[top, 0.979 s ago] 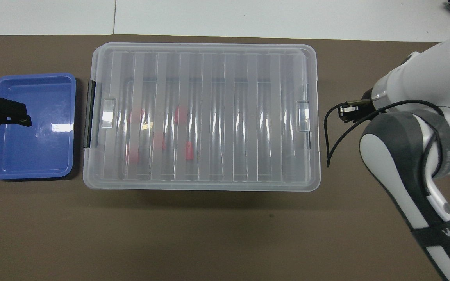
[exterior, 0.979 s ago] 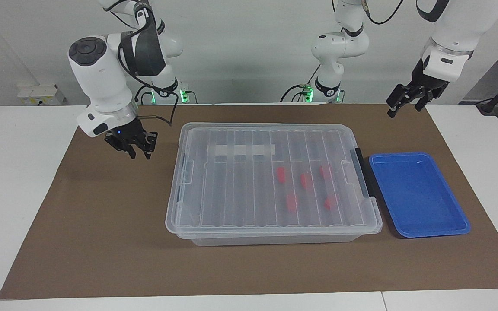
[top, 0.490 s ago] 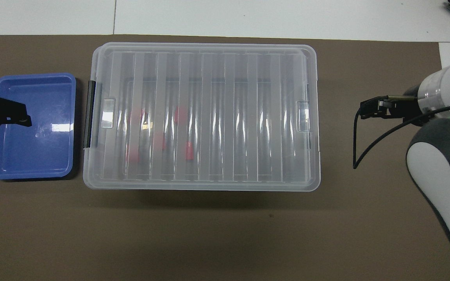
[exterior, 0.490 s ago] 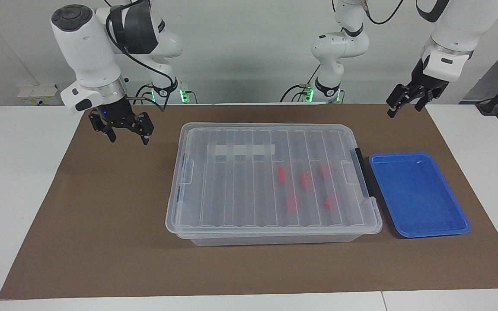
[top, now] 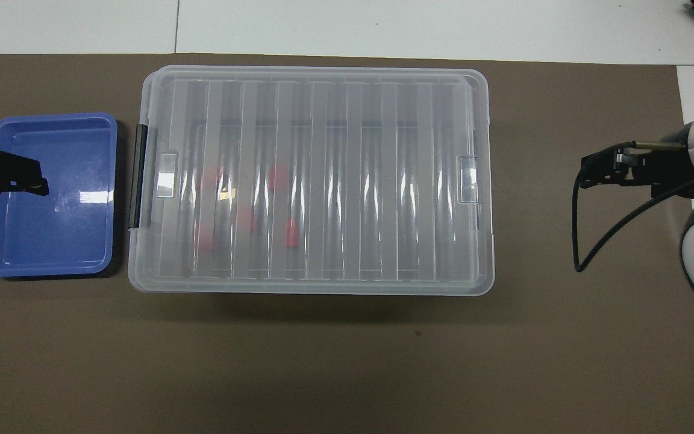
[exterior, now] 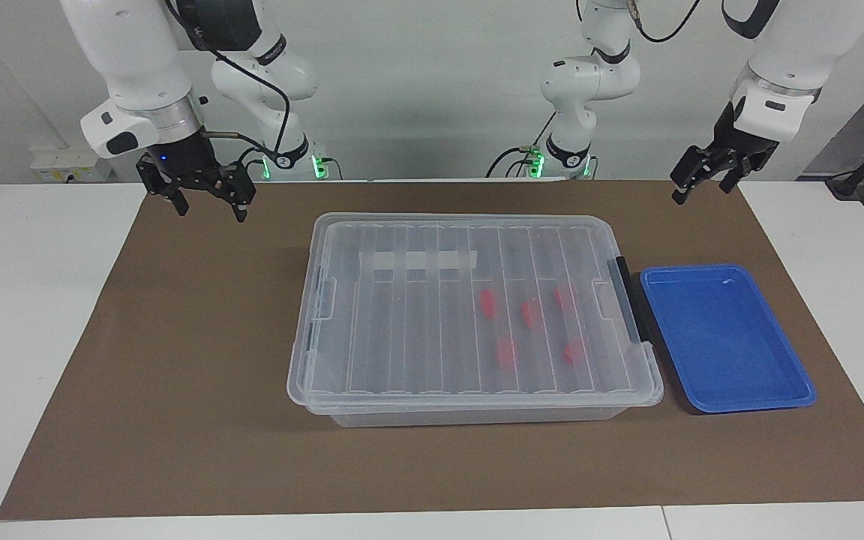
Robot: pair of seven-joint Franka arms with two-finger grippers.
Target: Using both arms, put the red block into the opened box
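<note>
The clear ribbed box, lid on, is holding five chunky red blocks. The blue tray is lying beside it. The left claw and right claw are hanging apart, holding nothing.

White worktop, made of joined panels, carried a brown mat over most of its surface. Plain pale wall ran along the robots' end. A white socket strip sat against the wall. Lighting even, diffuse; soft shadows.
</note>
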